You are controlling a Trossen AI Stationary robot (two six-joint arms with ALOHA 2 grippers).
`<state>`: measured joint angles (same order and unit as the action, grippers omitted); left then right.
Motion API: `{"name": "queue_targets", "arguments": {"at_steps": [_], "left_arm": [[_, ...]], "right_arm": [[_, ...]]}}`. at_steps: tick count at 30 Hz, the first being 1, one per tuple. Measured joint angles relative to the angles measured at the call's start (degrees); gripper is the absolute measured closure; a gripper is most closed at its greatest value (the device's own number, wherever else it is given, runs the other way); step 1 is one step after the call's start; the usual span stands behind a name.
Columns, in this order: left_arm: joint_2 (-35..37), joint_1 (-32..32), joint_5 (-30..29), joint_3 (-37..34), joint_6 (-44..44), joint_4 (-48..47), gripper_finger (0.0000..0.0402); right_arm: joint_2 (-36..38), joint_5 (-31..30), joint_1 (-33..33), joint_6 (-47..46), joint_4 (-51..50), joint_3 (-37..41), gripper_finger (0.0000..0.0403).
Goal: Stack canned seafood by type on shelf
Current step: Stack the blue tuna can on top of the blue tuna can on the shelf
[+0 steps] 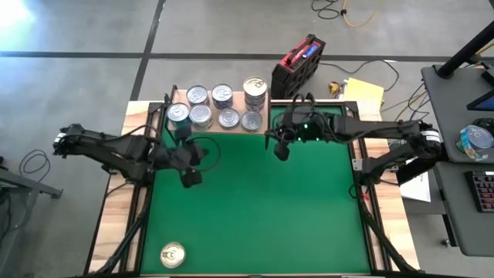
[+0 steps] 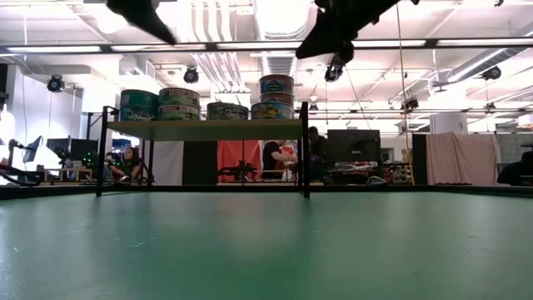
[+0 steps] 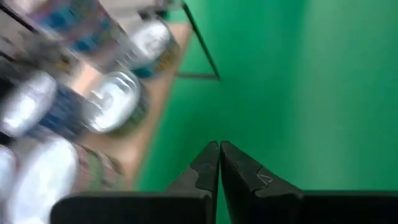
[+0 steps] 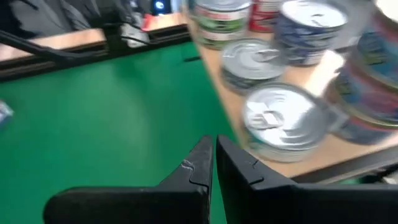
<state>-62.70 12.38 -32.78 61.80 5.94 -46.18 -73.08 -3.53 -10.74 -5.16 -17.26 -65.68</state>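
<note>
Risk: gold-topped tin at 7 o'clock on mat stays unshelved; reaching it, closed, empty left hand and right hand could clip shelf stacks.

Pale wooden tabletop w/ large green mat covering most of it. Small light-wood shelf board on thin black legs stands at mat's far edge, w/ round flat silver-topped tins on it, one taller stack at right end. One gold-topped round tin lies alone on mat, near-left corner.
</note>
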Motion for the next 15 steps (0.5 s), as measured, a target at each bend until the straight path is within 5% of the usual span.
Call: {"name": "queue_targets", "arguments": {"at_steps": [11,15], "left_arm": [[-2.3,11.3,11.3,0.0,17.9,-10.6,0.0401],[-3.8,15.0,19.6,0.0,24.6,-14.3,0.0401]], "right_arm": [[0.0,-0.2,10.8,-6.6,12.1,7.7,0.039],[0.0,-3.8,15.1,-8.4,17.5,11.8,0.039]]}}
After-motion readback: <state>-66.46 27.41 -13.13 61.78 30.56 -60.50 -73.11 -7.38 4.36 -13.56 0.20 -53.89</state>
